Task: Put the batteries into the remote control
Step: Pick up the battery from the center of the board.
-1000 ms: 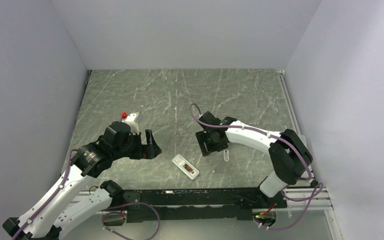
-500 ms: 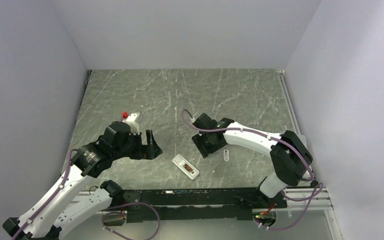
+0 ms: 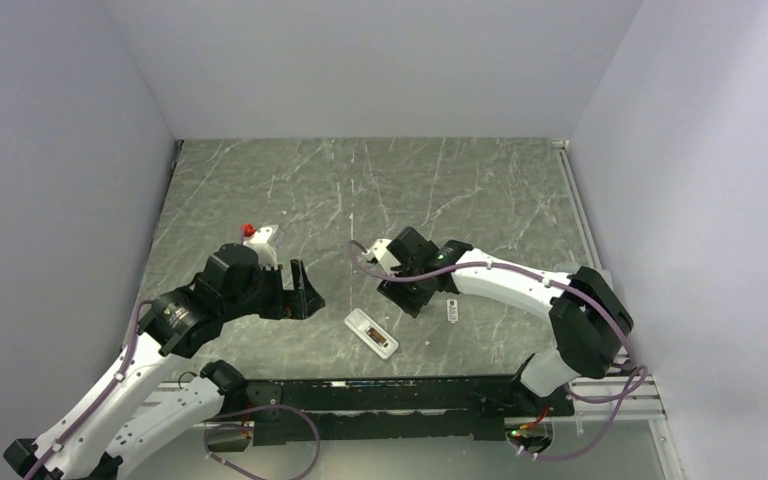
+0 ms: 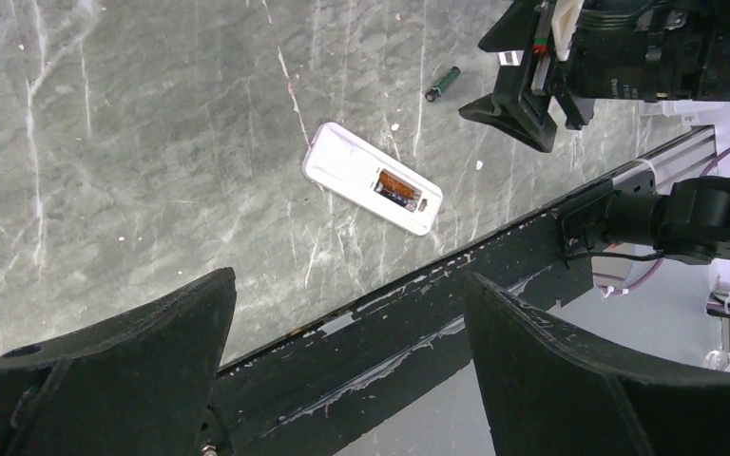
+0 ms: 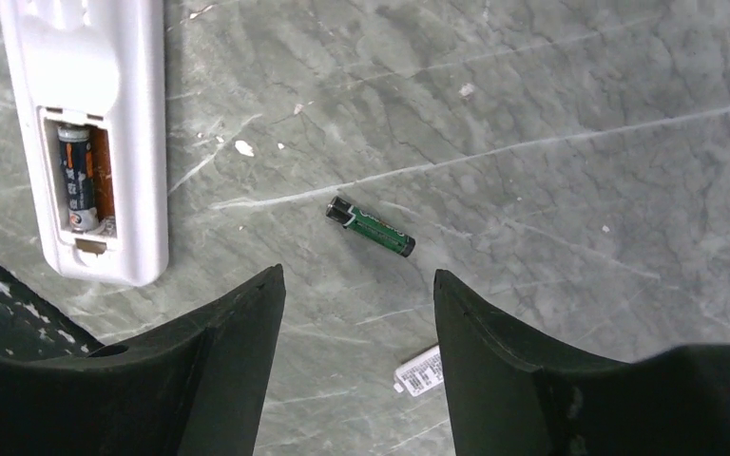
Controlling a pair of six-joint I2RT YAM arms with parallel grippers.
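Remote control (image 5: 86,57): white plastic slab, one battery (image 5: 78,176) seated.
Loose battery (image 5: 371,228): slim dark-green cylinder.
My right gripper (image 5: 356,285): above it, jaws apart.
My left gripper (image 4: 350,285): spread wide.

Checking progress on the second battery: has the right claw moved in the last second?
Yes, the right claw shifted left, nearer the remote control, which stayed put.

1. Left arm (image 3: 130,385) and right arm (image 3: 500,285): white shells with black joint housings.
2. Purple cables (image 3: 356,252) loop along both arms.
3. Left gripper (image 4: 347,278): wedge-shaped, matte black fingers (image 4: 114,370).
4. Black base rail (image 3: 400,392) runs along the near edge.
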